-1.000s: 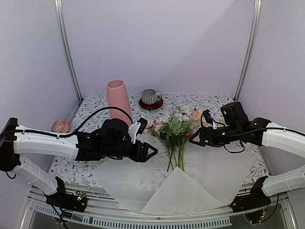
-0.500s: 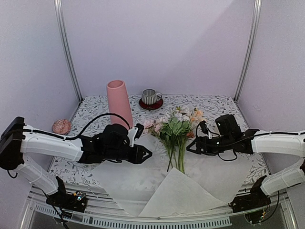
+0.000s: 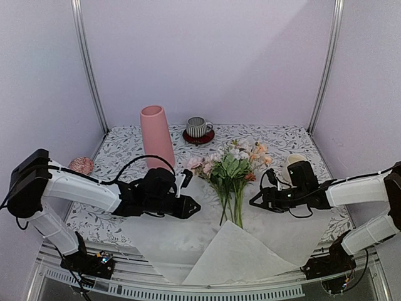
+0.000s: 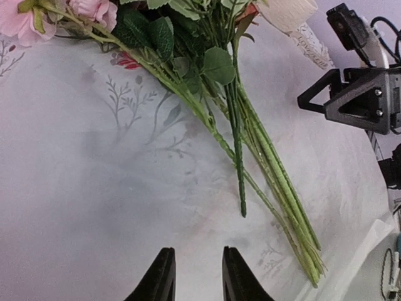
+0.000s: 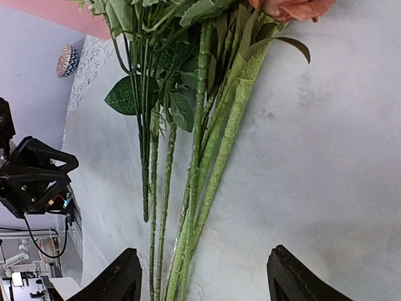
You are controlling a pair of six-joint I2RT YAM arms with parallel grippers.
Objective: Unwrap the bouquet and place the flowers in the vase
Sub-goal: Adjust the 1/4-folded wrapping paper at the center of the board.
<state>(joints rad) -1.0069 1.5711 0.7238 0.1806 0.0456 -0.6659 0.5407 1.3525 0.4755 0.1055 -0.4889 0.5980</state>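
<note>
So the flowers [image 3: 232, 172] lie loose mid-frame on the opened wrapping paper [image 3: 188, 244], vase [image 3: 156, 135] up-left of them. They look light: blooms [image 3: 241, 152] floppy, stems [image 3: 231, 210] stiffer, so I'd pinch the bunched stems low down. Fingers: left gripper [image 3: 195, 205] narrow, right gripper [image 3: 254, 202] wide, both empty.

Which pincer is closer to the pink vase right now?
Left. In the top view the left pincer sits below and right of the vase; the right pincer is across the flower stems, farther right.
</note>
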